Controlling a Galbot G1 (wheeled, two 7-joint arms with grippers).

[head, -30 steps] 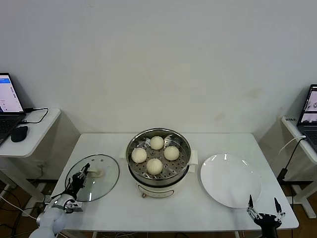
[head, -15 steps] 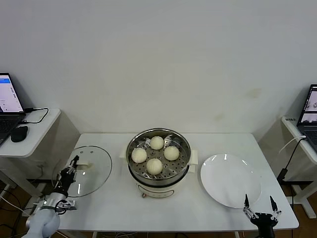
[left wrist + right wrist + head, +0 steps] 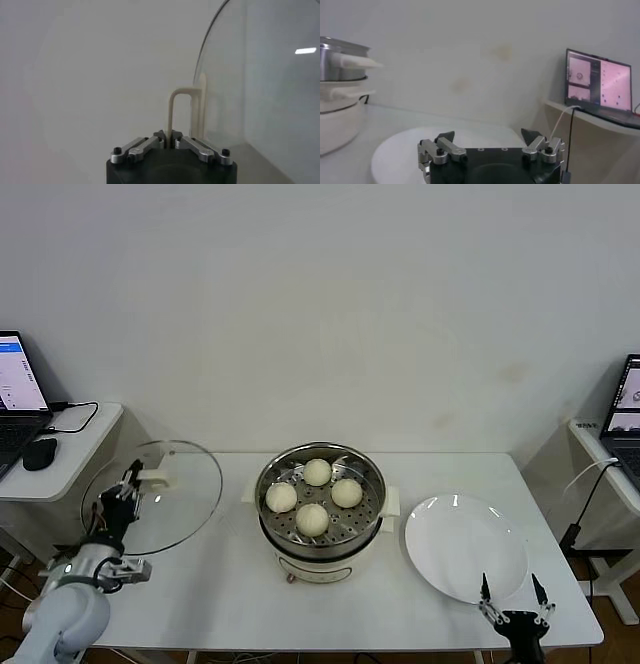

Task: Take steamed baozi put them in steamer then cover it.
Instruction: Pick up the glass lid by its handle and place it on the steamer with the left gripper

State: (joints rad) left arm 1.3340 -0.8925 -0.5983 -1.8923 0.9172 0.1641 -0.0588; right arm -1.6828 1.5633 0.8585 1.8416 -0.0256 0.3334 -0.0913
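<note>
Now the covering step: left hand (image 3: 128, 481) clamped on the cover (image 3: 152, 497) handle, held up left of the steamer (image 3: 319, 499); all four steamed baozi (image 3: 313, 519) inside. Next, centre and lower it; right hand (image 3: 511, 593) spread, idle

Plain off-white wall (image 3: 330, 314) behind, faint smudges right of centre. White table (image 3: 230, 584) in the middle, back edge against the wall. Side desk (image 3: 70, 449) off its left edge: open laptop (image 3: 15, 399), black mouse (image 3: 38, 452), cable. Another desk (image 3: 605, 454) off the right edge, also with a laptop (image 3: 625, 409).
</note>
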